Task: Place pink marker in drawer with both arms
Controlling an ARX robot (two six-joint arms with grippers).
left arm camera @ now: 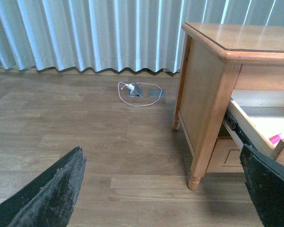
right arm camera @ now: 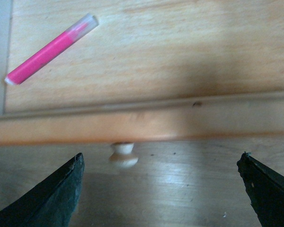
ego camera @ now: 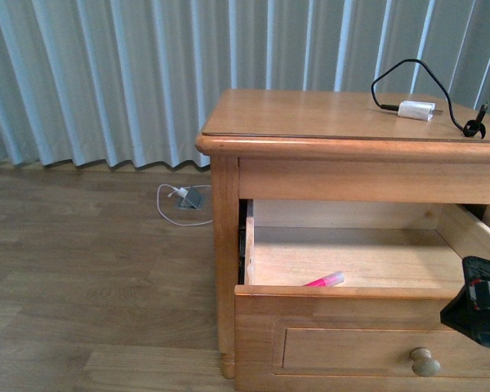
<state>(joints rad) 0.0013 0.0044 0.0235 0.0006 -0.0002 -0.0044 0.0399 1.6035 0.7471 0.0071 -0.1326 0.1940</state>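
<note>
Right wrist view shows whole pink marker; front, seemingly part.

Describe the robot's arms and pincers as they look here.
The left pincer has two black, wedge-shaped fingers with a rough, greyish scuffed surface. The right pincer has matching dark tapered fingers. In the front view, the right arm shows as a bulky black block.

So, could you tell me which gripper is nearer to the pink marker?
Right. The right gripper hangs open above the front edge of the drawer, with the pink marker lying inside beyond it. The left gripper is off beside the cabinet, over the floor.
</note>
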